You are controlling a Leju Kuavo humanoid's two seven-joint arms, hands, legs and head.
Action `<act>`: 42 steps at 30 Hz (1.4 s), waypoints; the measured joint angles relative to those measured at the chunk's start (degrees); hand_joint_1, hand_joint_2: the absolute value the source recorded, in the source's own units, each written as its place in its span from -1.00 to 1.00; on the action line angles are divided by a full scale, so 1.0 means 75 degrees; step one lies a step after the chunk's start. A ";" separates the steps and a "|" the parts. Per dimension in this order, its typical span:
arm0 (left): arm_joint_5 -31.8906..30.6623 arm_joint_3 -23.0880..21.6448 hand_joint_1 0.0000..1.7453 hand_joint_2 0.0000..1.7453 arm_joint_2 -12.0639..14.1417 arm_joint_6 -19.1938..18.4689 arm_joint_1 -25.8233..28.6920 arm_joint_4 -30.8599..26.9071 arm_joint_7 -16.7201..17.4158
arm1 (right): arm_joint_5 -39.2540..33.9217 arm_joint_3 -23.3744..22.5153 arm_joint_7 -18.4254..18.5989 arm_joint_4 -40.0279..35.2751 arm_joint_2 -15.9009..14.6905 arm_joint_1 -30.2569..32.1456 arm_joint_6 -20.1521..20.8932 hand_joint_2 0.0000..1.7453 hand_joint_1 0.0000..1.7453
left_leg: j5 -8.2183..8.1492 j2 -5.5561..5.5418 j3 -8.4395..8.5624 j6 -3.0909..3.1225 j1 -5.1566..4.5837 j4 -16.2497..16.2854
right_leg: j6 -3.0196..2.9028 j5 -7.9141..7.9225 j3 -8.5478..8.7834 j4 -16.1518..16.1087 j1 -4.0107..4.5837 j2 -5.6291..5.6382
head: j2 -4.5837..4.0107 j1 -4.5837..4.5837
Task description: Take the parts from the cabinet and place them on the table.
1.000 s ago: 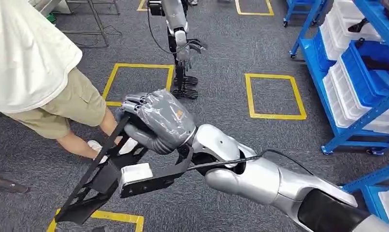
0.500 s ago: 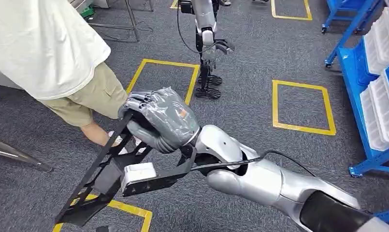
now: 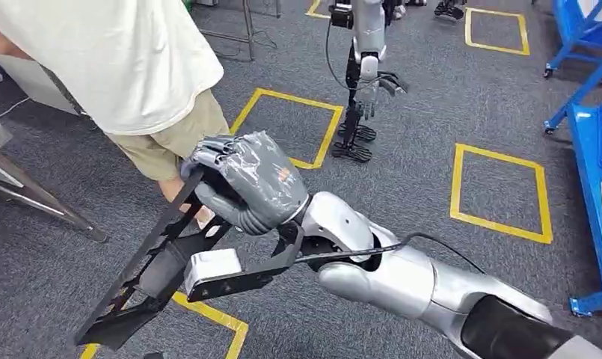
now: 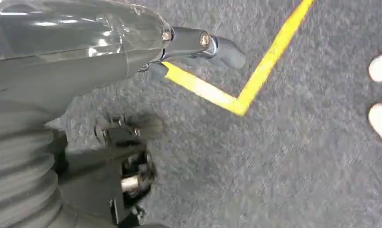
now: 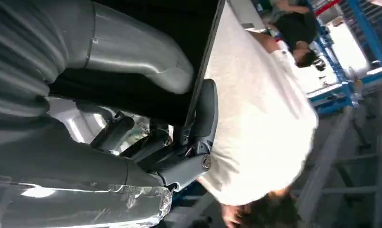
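Observation:
My right hand (image 3: 245, 183), in a grey plastic-wrapped cover, grips the upper bar of a black metal frame part (image 3: 163, 269) in the middle of the head view. The part slants down to the lower left above the floor and the bracket on my right wrist carries a white block (image 3: 212, 267). In the right wrist view the thumb (image 5: 132, 52) lies across the black part (image 5: 146, 19) and the dark fingers (image 5: 205, 114) wrap its edge. My left hand (image 4: 84, 42) hangs over the carpet with a finger stretched out and nothing in it.
A person in a white shirt and khaki shorts (image 3: 126, 60) stands close at the left. Another robot (image 3: 365, 75) stands ahead. A blue shelf rack (image 3: 593, 149) runs along the right edge. Yellow tape squares (image 3: 499, 191) mark the grey carpet. A slanted metal leg (image 3: 36, 198) shows at far left.
The whole view has swung left: the blue rack slid toward the right edge, the person and the other robot shifted right. My right hand holds the black part as before.

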 joint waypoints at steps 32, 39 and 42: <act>-0.0012 0.0000 -1.00 1.00 0.0020 0.0064 -0.0030 0.0000 0.0044 | -0.0073 -0.0067 0.0067 -0.0047 -0.0009 -0.0006 0.0029 1.00 1.00 | -0.0098 0.0054 0.0004 0.0104 -0.0041 0.0108 | 0.0016 -0.0051 -0.0175 0.0206 0.0019 0.0043 | 0.0000 0.0000; -0.0006 0.0000 -1.00 1.00 0.0020 0.0064 0.0000 0.0000 0.0041 | -0.0134 -0.0064 0.0070 -0.0047 -0.0015 0.0031 0.0026 1.00 1.00 | -0.0167 -0.0598 0.0058 0.0092 -0.0042 0.0185 | -0.0015 0.0686 -0.0398 0.0005 0.0013 0.0312 | 0.0000 0.0090; 0.0006 0.0000 -1.00 1.00 0.0020 0.0064 -0.0003 0.0000 0.0029 | -0.0152 -0.0064 0.0070 -0.0050 -0.0009 0.0016 0.0026 1.00 1.00 | -0.0209 -0.0776 -0.0029 -0.0008 -0.0019 0.0268 | -0.0006 0.0739 -0.0168 -0.0592 -0.0004 0.0617 | 0.0000 0.0079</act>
